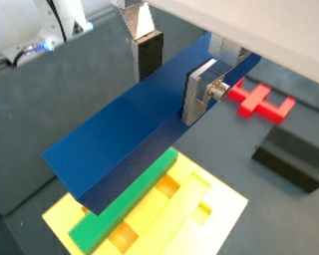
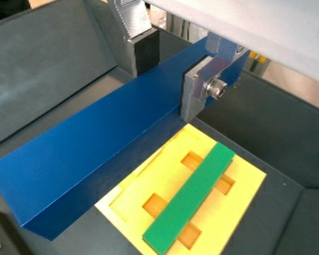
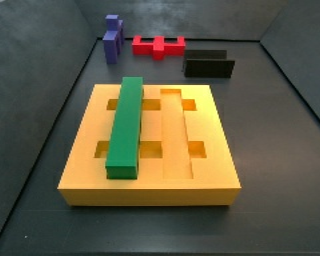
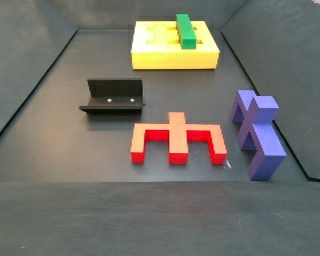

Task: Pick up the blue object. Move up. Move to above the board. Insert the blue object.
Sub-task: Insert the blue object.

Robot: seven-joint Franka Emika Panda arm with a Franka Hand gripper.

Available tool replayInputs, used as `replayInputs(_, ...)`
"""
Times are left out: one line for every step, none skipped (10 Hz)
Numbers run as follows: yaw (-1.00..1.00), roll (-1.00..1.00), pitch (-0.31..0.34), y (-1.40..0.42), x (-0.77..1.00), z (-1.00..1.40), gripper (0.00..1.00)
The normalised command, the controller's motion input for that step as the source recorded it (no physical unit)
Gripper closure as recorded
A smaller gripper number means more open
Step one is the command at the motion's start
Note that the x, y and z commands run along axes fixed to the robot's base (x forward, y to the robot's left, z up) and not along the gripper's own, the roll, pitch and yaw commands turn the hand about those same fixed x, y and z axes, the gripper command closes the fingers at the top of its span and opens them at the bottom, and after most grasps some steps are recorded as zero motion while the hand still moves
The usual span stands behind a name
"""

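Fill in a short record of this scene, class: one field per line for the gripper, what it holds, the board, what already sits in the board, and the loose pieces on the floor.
gripper: shut on the blue object, above the board, seen only in the wrist views
blue object: long bar, held near its middle
board: yellow, slotted, on the floor
green bar: lying lengthwise in the board
red piece: on the floor, beside the purple block
fixture: apart from the board

In a side view a green bar (image 3: pixel 124 128) lies lengthwise in the board (image 3: pixel 152 182).
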Motion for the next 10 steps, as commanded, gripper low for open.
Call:
replayInputs(0.0, -0.2, -0.071, -0.08, 0.21, -0.69, 1.0)
replayInputs(0.0, -0.18, -0.094, -0.04, 0.16, -0.72, 1.0)
replayInputs(0.0, -0.18, -0.124, 0.0, 0.09, -0.71, 1.0)
replayInputs(0.03, -0.15, -0.143, -0.03, 0.04, -0.71, 1.0)
replayInputs(0.04, -0.14, -0.153, -0.08, 0.02, -0.71, 1.0)
replayInputs(0.04, -0.13, -0.16, -0.09, 0.03, -0.72, 1.0)
replayInputs(0.07, -0.06, -0.21, -0.2, 0.0, -0.75, 1.0)
replayInputs(0.12, 0.0, -0.206, -0.27, 0.01, -0.78, 1.0)
replayInputs(0.11, 0.02, -0.171, -0.22, 0.11, -0.69, 1.0)
replayInputs(0.11, 0.05, -0.151, -0.2, 0.16, -0.67, 1.0)
